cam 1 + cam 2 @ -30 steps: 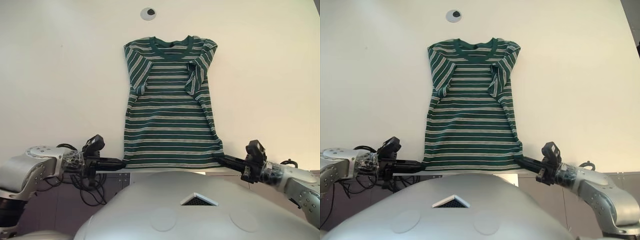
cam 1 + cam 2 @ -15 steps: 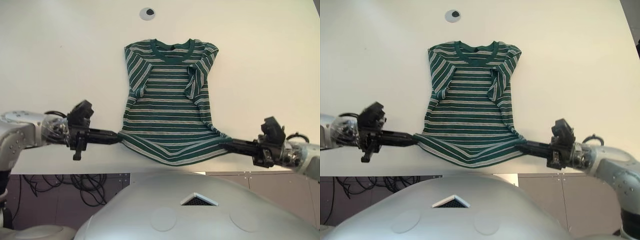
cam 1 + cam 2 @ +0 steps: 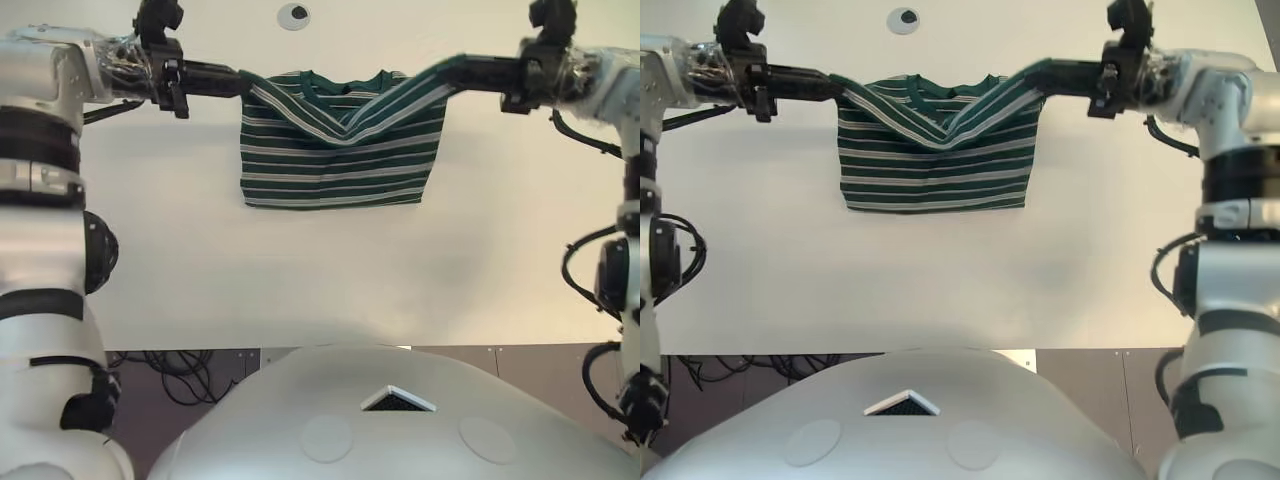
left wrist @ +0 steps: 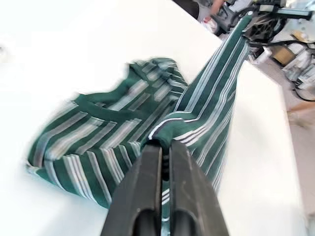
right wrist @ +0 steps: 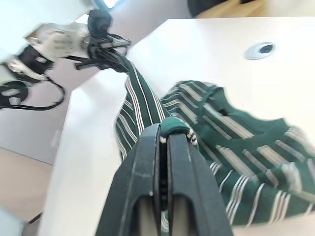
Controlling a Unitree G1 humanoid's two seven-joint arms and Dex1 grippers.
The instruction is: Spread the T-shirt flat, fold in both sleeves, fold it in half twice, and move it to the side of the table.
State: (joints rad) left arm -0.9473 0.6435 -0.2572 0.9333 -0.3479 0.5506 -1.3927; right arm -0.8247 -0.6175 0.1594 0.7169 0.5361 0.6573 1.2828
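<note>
L gripper (image 3: 238, 78) & R gripper (image 3: 458, 68) each clamp a hem corner of striped T-shirt (image 3: 340, 165), raised over its collar. Shirt lies at far side of white table (image 3: 300, 270), near round grommet (image 3: 294, 14). Below near edge: cables (image 3: 180, 372).

Bright, even light lies over the white table (image 3: 300, 260), which glares almost to pure white in the left wrist view, while the space under its near edge is dim. The shirt (image 3: 340, 170) casts only a thin, soft shadow along its lower fold, and its raised hem throws a faint one on the cloth beneath
</note>
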